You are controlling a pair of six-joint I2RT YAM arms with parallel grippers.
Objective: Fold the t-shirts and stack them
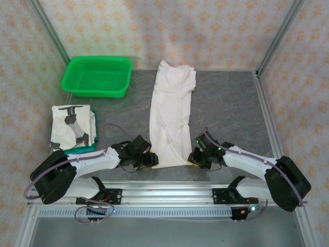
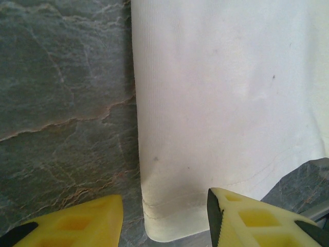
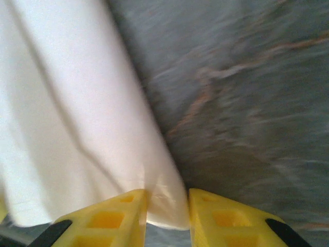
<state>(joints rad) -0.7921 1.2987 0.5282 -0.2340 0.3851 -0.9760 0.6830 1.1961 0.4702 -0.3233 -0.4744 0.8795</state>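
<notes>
The right gripper (image 3: 167, 213), narrow, straddles the near right corner of the folded t-shirt (image 1: 171, 113); the left gripper (image 2: 164, 224), wide, straddles its near left corner.

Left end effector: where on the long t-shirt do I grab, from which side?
Pinch the t-shirt at its near left corner, approaching from the near edge. It lies flat, that corner between the left end effector's open fingers; the right end effector straddles the other near corner.

Bright, even overhead light, soft shadows — the right wrist view is smeared with motion blur.
</notes>
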